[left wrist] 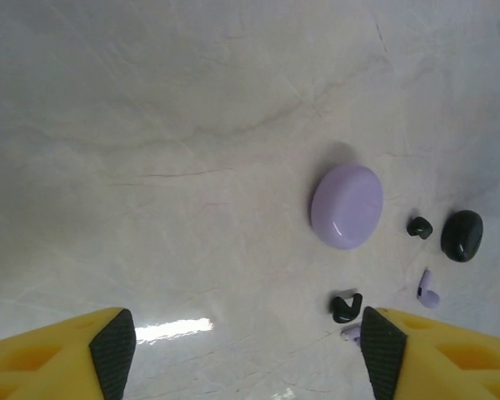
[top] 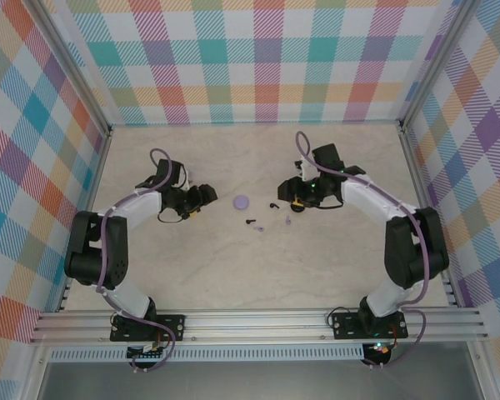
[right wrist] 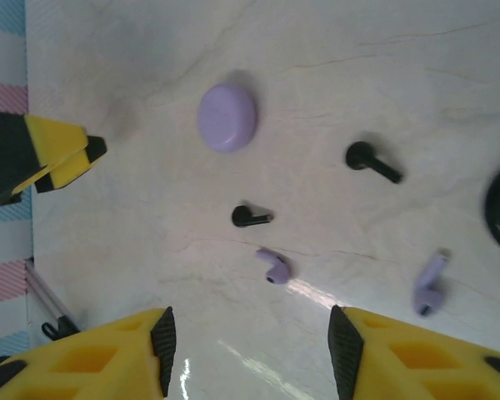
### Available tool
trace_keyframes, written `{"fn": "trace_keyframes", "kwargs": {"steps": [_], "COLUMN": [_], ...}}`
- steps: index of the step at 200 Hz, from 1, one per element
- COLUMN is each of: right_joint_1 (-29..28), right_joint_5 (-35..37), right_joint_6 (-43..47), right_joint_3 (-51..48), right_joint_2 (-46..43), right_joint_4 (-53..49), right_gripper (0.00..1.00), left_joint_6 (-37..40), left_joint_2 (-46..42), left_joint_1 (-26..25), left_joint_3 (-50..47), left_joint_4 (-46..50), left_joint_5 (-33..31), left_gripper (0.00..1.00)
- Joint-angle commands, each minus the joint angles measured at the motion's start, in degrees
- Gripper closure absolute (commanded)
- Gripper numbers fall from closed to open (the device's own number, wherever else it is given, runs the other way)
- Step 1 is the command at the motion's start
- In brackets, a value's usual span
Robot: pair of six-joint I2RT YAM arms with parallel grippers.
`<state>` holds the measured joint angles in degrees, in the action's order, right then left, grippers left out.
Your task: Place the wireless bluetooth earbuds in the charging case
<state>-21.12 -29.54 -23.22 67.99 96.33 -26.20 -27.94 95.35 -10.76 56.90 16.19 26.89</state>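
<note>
A shut lavender charging case [top: 242, 201] lies on the table between my two grippers, and it is also in the left wrist view [left wrist: 347, 206] and the right wrist view [right wrist: 227, 117]. A black case [left wrist: 462, 235] lies farther right. Two black earbuds [right wrist: 371, 161] [right wrist: 250, 217] and two lavender earbuds [right wrist: 274, 266] [right wrist: 428, 285] lie loose near the cases. My left gripper [top: 202, 196] hovers open to the left of them, nothing between its fingers [left wrist: 115, 350]. The right gripper [top: 287, 193] stands open above the table, with one lavender earbud just ahead of its jaws.
The pale marble tabletop [top: 233, 267] is walled by plaid panels [top: 258, 58] at the back and sides. An aluminium rail [top: 258, 321] runs along the near edge. Bare table lies left of the lavender case and in front of the earbuds.
</note>
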Motion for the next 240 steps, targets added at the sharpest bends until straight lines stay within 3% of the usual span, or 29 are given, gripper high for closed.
{"fn": "trace_keyframes", "kwargs": {"steps": [1,33,77,240], "right_joint_1": [-2.31,-4.66,-6.02,-6.9], "right_joint_5": [-4.03,-4.52,-5.89,-9.02], "right_joint_6": [-3.11,-5.77,-8.34,-13.16], "right_joint_3": [3.93,9.05,13.7,26.02], "right_joint_2": [4.39,11.11,17.63,32.58], "right_joint_4": [-0.27,-0.32,0.11,-0.98], "right_gripper": [0.5,0.64,0.71,0.74], "left_joint_6": [-1.39,-2.71,-4.09,-8.79], "left_joint_2": [2.18,5.26,8.67,15.65], "left_joint_1": [-1.39,-2.97,-4.15,-5.23], "left_joint_3": [2.04,3.75,5.41,6.43], "left_joint_4": [-2.18,-3.92,-5.83,-13.0], "left_joint_5": [3.08,3.69,4.39,7.55], "left_gripper": [0.3,0.35,0.4,0.46]}}
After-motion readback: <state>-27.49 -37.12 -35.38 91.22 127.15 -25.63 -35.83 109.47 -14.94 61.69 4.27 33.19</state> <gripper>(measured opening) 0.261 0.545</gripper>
